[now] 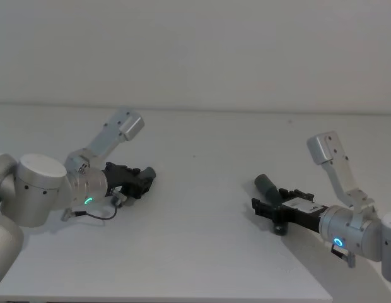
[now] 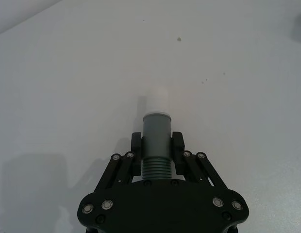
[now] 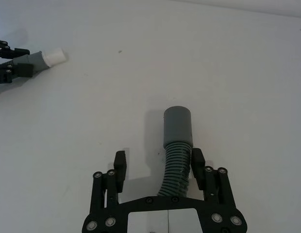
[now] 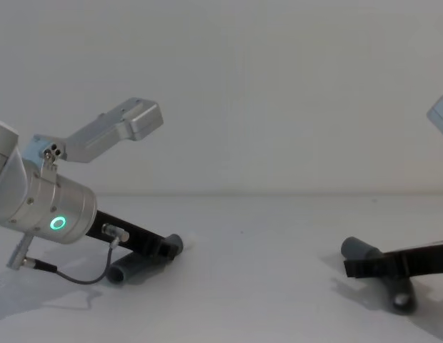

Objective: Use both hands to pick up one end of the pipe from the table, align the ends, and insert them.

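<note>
The dark-grey ribbed hose piece with white-tipped cuff (image 2: 156, 127), at the left of the white desk (image 1: 202, 252), is clamped in the black left end effector (image 2: 157, 145). On the right, the plain-sleeved grey ribbed hose piece (image 3: 177, 131) lies between the open fingers of the black right end effector (image 3: 159, 159). The grasping step is half done; next, probably, close, lift, align.

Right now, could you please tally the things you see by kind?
Hoses: 2 (white-tipped hose held by the left gripper; plain-cuffed hose between the fingers of the open right gripper)
Grippers: 2
Table: 1
Total: 5
</note>
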